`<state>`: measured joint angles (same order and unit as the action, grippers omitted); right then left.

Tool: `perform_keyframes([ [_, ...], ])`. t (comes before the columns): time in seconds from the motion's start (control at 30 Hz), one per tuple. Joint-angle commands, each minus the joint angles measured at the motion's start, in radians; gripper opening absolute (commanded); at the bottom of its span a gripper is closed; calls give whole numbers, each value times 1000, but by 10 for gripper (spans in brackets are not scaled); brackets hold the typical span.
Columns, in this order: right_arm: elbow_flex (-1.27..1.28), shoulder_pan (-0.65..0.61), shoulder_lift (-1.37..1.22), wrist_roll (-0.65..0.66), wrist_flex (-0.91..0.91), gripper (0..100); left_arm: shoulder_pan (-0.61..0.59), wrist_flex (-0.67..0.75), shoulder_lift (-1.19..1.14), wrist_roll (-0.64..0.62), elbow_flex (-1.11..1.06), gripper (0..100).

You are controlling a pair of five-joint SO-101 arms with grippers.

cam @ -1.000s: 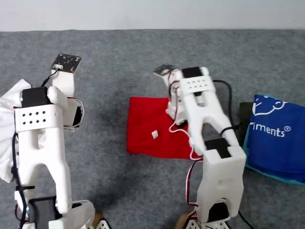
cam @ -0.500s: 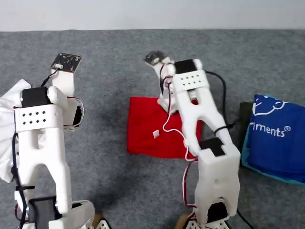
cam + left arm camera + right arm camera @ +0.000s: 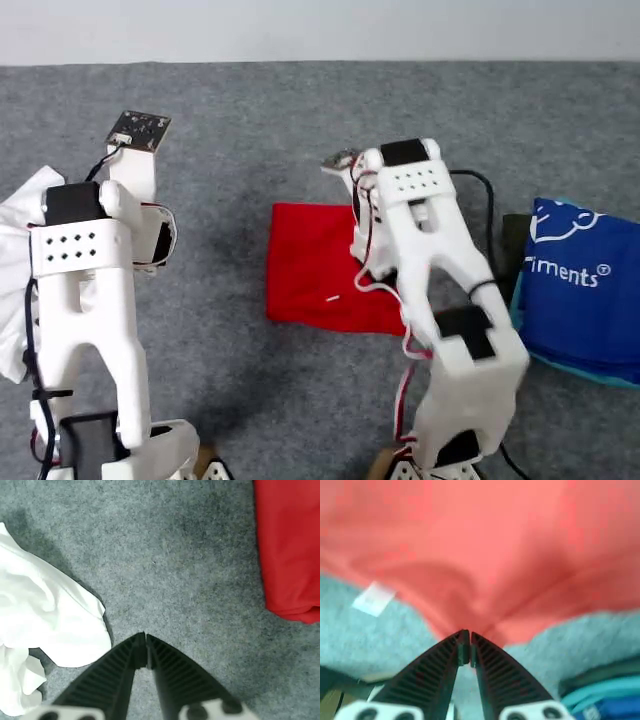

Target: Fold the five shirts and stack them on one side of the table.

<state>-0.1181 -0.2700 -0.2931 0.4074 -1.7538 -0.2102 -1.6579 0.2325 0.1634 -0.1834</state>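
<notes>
Grey carpeted table [image 3: 220, 330]: the right gripper [image 3: 465, 650], clenched on an edge of the red shirt [image 3: 310, 270] lying mid-table, should carry it straight across for a square fold; the left gripper [image 3: 145, 650] hangs closed, empty.

The table [image 3: 250, 110] is mottled grey. It carries a plain red shirt [image 3: 310, 270], a plain white shirt [image 3: 18, 240] and a blue shirt [image 3: 585, 290] with white print over a teal cloth [image 3: 590, 370]. The arms [image 3: 80, 300] are white with black blocks, and the left tool [image 3: 145, 640] and right tool [image 3: 465, 636] are black and ribbed.
</notes>
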Motion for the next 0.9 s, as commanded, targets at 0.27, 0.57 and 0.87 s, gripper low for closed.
perform_keyframes([
  [0.27,-66,-24,99,5,134,9,8,18,35,-6,4,5],
  [0.57,100,-163,-79,3,44,9,8,18,35,-6,1,5],
  [0.87,46,-171,-96,-34,-28,10,8,17,35,-6,1,5],
])
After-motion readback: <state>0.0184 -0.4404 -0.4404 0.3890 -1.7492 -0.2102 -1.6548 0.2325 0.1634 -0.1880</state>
